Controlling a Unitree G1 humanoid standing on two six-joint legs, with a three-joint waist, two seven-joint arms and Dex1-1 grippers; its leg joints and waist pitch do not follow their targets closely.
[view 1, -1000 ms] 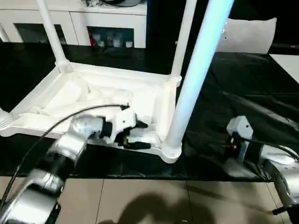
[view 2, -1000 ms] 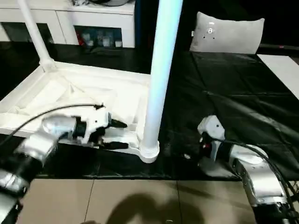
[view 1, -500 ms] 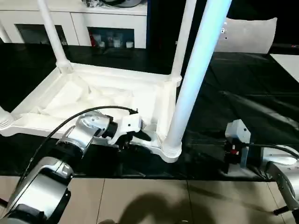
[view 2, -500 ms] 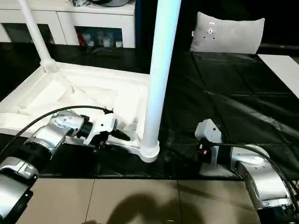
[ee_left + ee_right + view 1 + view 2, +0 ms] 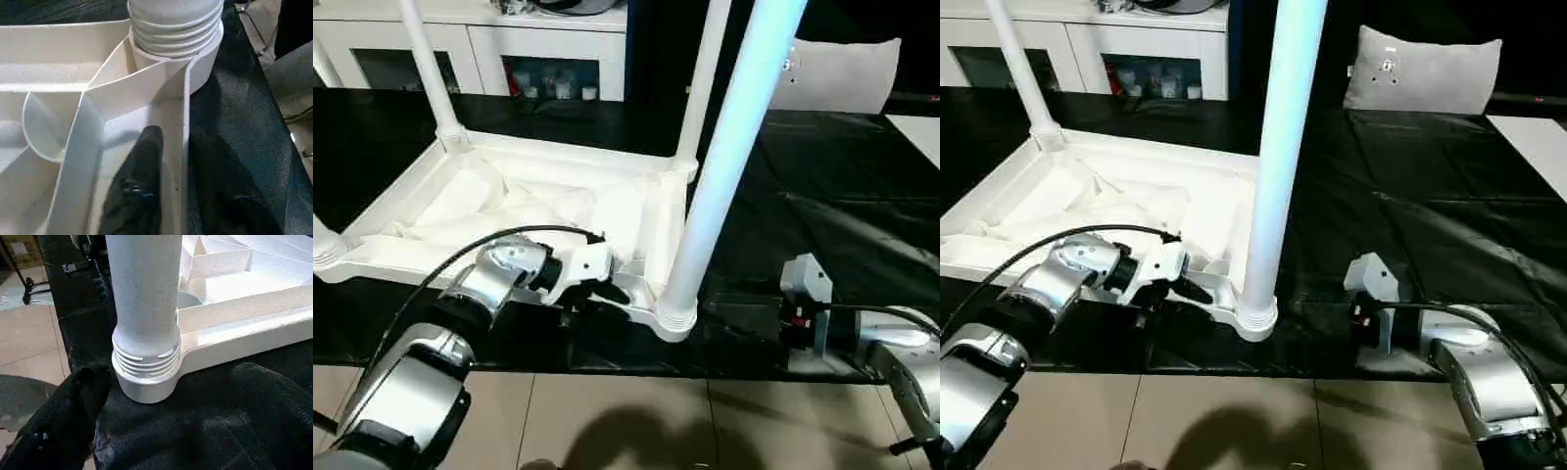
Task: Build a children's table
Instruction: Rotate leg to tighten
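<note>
Since a moment ago, the left claw point(image 5: 607, 291) has slid along the table point(image 5: 524, 201) rim toward the near corner leg point(image 5: 724, 157), its fingers straddling the rim. Table lies upside down, centre left, on the black surface point(image 5: 832, 215). Right claw point(image 5: 146, 431) spreads wide beside that leg's base.

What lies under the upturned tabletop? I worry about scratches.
A black sheet spreads beneath the tabletop and past its edges. The tabletop hides the part directly below, and whatever supports the sheet is covered.
</note>
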